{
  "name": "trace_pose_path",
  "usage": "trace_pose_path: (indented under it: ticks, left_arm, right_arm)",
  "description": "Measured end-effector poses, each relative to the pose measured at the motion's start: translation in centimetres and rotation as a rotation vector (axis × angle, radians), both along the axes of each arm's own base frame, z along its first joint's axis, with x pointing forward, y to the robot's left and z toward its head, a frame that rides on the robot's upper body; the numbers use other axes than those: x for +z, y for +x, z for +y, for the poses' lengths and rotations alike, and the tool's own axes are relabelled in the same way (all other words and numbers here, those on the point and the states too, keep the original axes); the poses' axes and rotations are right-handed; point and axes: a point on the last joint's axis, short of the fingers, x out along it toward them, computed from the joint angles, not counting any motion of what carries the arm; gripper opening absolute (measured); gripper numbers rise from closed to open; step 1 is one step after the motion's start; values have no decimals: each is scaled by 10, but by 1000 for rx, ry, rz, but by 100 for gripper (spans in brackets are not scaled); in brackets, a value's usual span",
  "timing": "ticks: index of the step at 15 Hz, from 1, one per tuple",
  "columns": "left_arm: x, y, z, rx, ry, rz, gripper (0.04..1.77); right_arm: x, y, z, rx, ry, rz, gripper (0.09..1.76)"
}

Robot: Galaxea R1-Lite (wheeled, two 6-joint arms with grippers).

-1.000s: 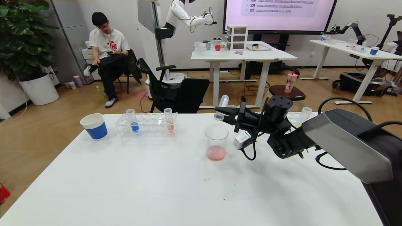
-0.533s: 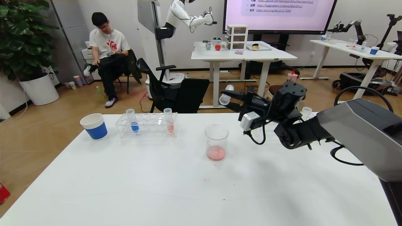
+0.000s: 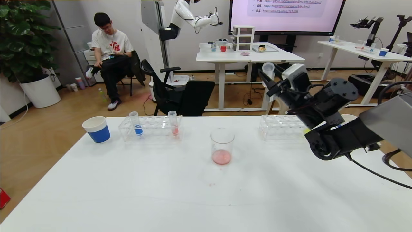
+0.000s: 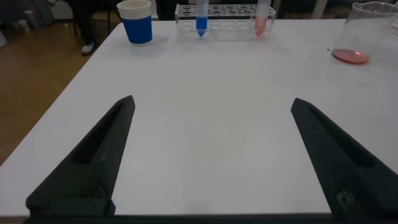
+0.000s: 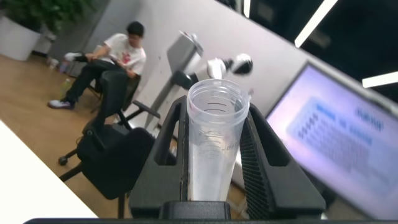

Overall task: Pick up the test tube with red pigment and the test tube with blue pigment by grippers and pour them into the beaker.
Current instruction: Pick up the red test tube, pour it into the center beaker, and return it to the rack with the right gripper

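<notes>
My right gripper (image 3: 267, 76) is raised beyond the table's far right side and shut on a clear test tube (image 3: 268, 69) with its mouth upward and no liquid showing in it (image 5: 214, 143). The fingers (image 5: 268, 163) clamp both sides of that tube. The beaker (image 3: 222, 145) stands mid-table with a shallow layer of red liquid. The test tube with blue pigment (image 3: 137, 125) stands upright in the left rack (image 3: 151, 130), and a tube with paler pink liquid (image 3: 173, 125) stands further right in it. My left gripper (image 4: 211, 99) hovers open and low over bare table near the front.
A blue-and-white paper cup (image 3: 96, 129) stands left of the left rack. A second clear rack (image 3: 280, 128) sits at the far right, below my right arm. The white table (image 3: 161, 193) ends just behind the racks; chairs and a stool stand beyond.
My right arm rose and swung right, away from above the beaker. The held tube turned from tipped mouth-down to mouth-up. The left gripper's state is unchanged.
</notes>
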Motion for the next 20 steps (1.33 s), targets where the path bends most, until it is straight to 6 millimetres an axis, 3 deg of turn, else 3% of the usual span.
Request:
trace_pose_path:
  ticks: [3,7,11,15,18,20]
  left_arm:
    - [0,0,0,0,0,0,175]
    - [0,0,0,0,0,0,175]
    - [0,0,0,0,0,0,175]
    - [0,0,0,0,0,0,175]
    - [0,0,0,0,0,0,175]
    - [0,0,0,0,0,0,175]
  right_arm:
    - [8,-16,-18,-96,223,285,50]
    - [19,-43,-53,-192,338,612,50]
    - [43,-57,-100,-262,411,604,50]
    - [58,-58,-156,-364,447,534,50]
    - [57,-50,-199,-476,471,498,50]
    - [46,-41,-228,-548,489,498,50]
